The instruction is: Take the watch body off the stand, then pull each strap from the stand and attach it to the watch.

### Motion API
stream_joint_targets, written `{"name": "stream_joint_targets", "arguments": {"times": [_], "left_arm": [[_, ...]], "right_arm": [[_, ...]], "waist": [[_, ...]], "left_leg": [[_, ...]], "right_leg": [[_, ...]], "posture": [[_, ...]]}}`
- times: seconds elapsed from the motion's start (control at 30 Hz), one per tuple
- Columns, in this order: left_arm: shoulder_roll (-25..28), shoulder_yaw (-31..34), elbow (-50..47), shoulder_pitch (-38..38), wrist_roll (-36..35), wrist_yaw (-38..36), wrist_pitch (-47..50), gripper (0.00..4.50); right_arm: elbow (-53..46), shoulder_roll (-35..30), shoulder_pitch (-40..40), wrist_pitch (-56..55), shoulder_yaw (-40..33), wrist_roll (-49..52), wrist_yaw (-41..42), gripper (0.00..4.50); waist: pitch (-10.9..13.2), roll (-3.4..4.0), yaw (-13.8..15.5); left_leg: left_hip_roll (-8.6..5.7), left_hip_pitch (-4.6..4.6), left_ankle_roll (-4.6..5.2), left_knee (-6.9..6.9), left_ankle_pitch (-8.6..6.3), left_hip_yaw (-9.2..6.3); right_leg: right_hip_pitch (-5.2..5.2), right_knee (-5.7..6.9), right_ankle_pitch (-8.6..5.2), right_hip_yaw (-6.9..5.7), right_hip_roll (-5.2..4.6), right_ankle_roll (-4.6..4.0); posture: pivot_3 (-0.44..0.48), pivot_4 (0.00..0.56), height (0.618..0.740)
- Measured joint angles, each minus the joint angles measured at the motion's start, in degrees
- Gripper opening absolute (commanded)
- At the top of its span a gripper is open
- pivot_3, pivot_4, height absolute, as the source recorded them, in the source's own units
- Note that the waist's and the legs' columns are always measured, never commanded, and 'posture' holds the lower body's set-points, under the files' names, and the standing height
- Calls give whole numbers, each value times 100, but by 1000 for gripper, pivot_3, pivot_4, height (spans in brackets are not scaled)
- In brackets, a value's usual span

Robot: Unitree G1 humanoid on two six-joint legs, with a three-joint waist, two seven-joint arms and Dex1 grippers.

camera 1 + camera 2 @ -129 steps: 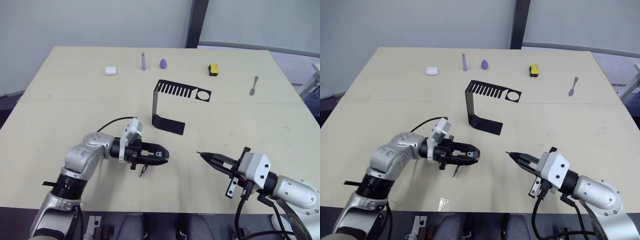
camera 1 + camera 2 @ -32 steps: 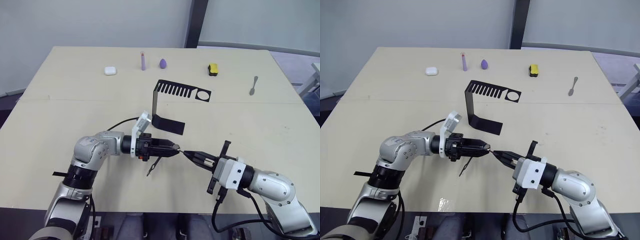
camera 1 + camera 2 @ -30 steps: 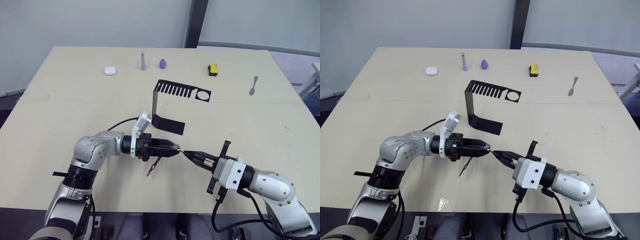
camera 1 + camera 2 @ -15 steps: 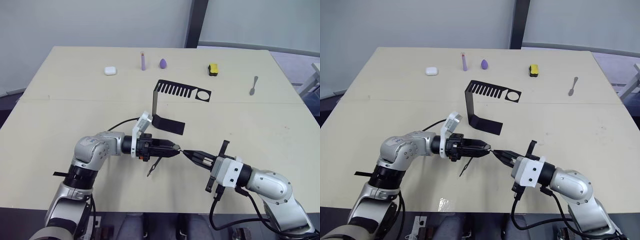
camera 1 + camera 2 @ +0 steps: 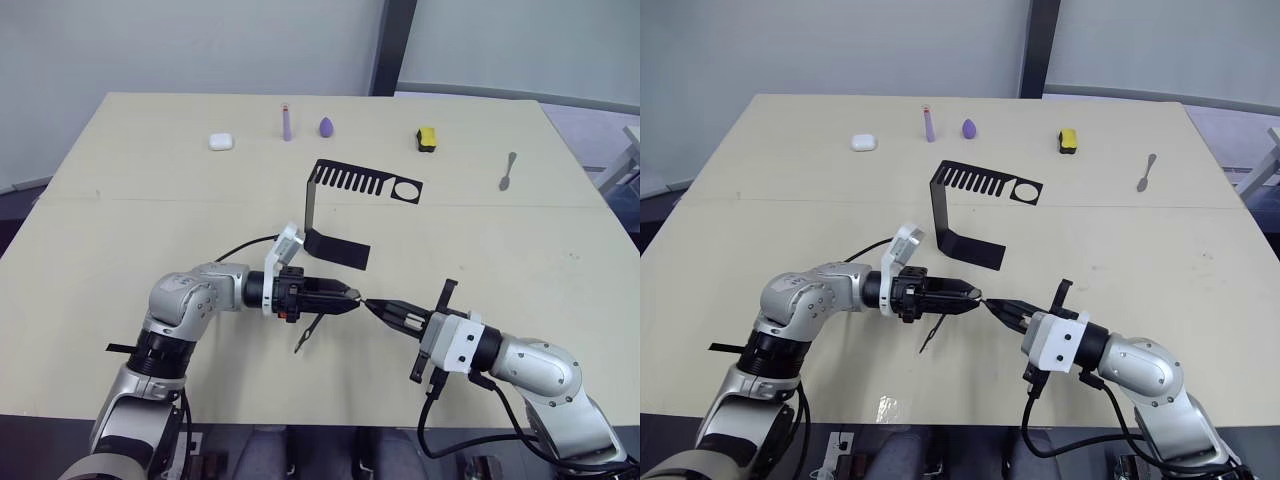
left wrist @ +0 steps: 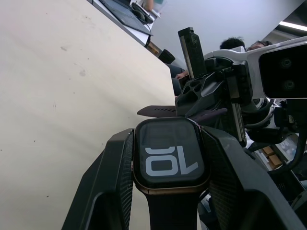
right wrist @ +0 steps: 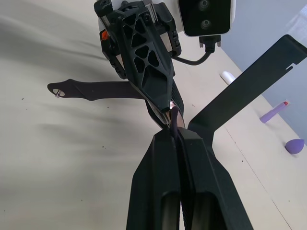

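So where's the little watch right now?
The watch body sits pinched in the left claw, just in front of the stand, tip to tip with the right claw.

Even soft light (blurred wrist backgrounds)

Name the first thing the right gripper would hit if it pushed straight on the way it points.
Most likely the rounded-square dark-screened watch body clamped in the left gripper: the right gripper, shut on a narrow dark strap, points at it tip to tip.

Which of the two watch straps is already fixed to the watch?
The strap hanging below the left pincer, joined to the watch body. The other strap is pinched in the right pincer, its end just meeting the watch.
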Motion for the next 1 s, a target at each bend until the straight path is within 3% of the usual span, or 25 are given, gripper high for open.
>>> {"name": "stream_joint_targets", "arguments": {"times": [1.0], "left_arm": [[-53, 30, 0, 0, 18, 196, 0, 1606]], "right_arm": [[162, 188, -137, 14, 49, -170, 0, 0]], "waist": [[0, 0, -2]], "left_leg": [[0, 0, 0, 0, 0, 0]], "right_leg": [[0, 2, 0, 0, 0, 0]], "posture": [[0, 150, 740]]}}
